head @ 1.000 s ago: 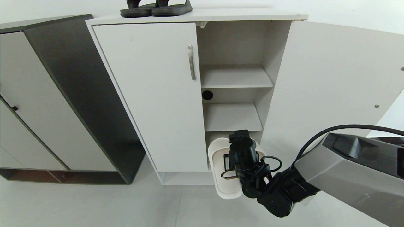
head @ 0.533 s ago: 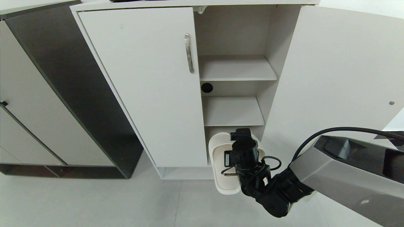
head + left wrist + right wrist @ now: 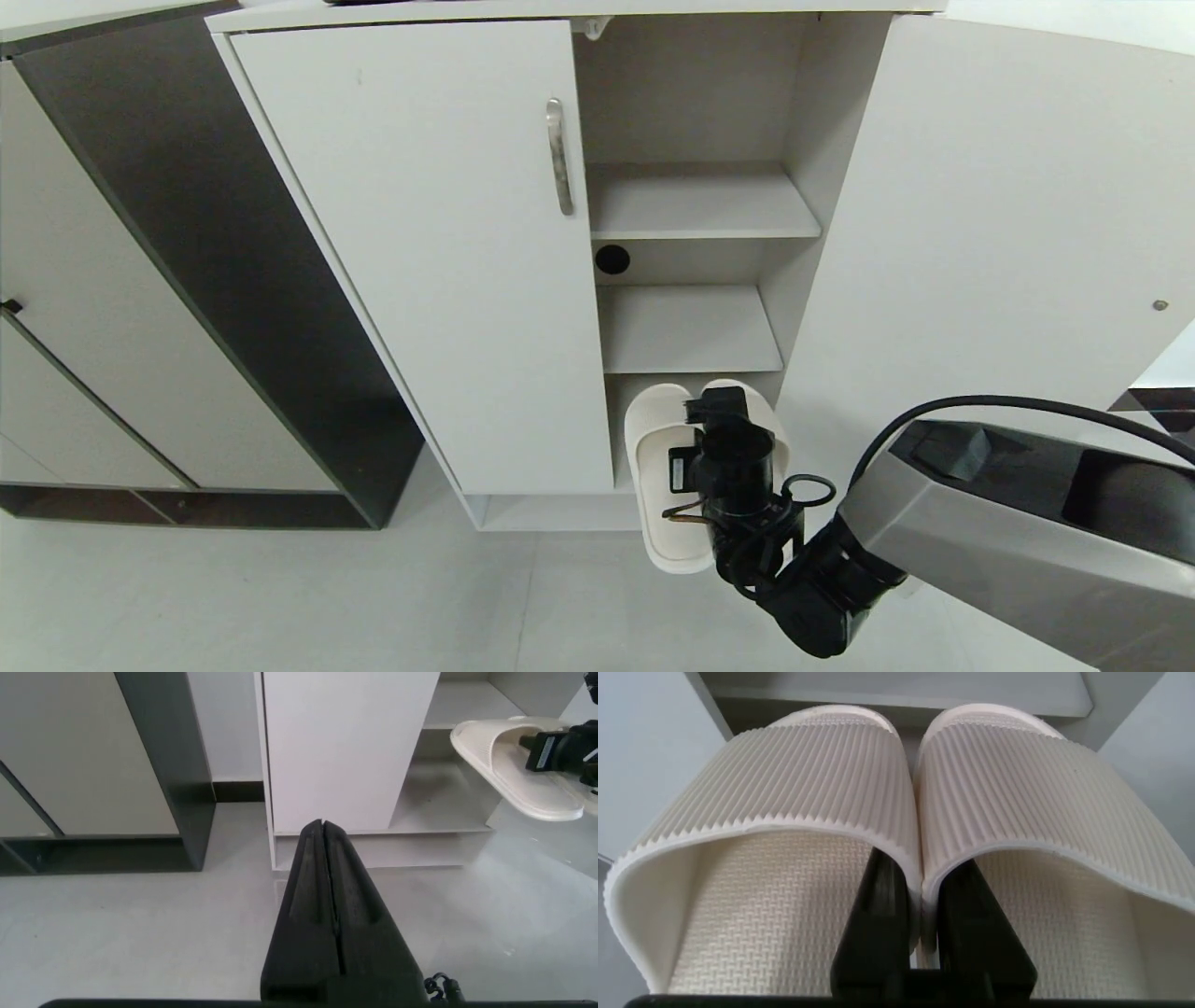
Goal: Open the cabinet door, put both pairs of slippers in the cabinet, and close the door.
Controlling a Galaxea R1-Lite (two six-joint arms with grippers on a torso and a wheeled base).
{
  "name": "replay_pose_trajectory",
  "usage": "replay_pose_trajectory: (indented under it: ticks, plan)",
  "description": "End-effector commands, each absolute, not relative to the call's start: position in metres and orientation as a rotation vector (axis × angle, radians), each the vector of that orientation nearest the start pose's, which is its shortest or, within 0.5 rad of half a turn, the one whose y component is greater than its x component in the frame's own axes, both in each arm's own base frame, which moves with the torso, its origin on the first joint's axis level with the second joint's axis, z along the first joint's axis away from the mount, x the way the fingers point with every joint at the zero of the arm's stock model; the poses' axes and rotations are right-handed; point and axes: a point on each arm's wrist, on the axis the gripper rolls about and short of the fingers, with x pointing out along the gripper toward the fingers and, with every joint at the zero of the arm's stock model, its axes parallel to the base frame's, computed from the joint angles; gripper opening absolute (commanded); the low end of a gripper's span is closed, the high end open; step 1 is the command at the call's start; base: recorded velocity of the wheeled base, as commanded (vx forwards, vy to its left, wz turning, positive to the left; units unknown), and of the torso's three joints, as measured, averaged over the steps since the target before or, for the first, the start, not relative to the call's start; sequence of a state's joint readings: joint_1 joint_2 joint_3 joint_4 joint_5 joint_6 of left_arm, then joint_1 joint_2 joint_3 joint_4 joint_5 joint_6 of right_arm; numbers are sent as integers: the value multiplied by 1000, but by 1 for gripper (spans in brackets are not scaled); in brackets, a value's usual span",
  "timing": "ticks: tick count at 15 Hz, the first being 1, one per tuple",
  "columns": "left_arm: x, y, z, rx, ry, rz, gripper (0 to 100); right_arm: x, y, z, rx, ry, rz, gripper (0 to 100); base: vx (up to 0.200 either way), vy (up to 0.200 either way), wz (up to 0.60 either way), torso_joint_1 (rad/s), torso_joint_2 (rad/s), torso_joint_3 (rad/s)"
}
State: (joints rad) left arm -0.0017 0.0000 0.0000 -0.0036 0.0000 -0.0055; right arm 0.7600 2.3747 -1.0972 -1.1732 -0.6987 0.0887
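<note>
So the right gripper [image 3: 922,905] has the white slippers [image 3: 658,448] as a pair, and the grab is kinda clever: one finger goes into each slipper, and the jaws are squeezed narrow on the two inner side walls pressed together between them. That's why both shoes hang side by side as one unit instead of needing two trips. The straps arch right over the jaws, the toes point ahead of them and the heels trail back toward the wrist. Straight ahead of the toes is the mouth of the lowest compartment [image 3: 691,385], below the middle shelf [image 3: 686,327], and the toes look just at its edge, not resting on anything yet. I'd say it's the insertion step, and going in toe-first and low makes sense since the soles have to slide in flat under that shelf. The open door [image 3: 980,215] stands off to the outer side of the jaws, swung wide so the arm has room, while the closed door [image 3: 420,261] sits tight on the other side, so the gap is narrow and a slipper clipping that door's edge is the risk I'd watch. The left gripper [image 3: 322,829] hangs well apart with its jaws pressed fully together on nothing, aimed nearly level toward the closed door of the cabinet, probably just parked out of the way.
</note>
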Motion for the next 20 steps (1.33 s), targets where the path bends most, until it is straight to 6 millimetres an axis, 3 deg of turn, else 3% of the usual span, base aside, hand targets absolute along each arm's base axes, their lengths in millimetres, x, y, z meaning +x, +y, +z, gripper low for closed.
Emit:
replay_pose_trajectory:
  ticks: [1,17,20]
  plan:
    - [-23,0,76,-6,-3,-2,0,327,289,51,18,83,55,0,0,0,0,0,0,0]
    - [-23,0,76,-6,-2,-2,0,331,289,48,21,79,49,0,188,0,0,3,2,1]
    - [-23,0,76,-8,-3,-2,0,339,287,47,26,72,37,0,0,0,0,0,0,0]
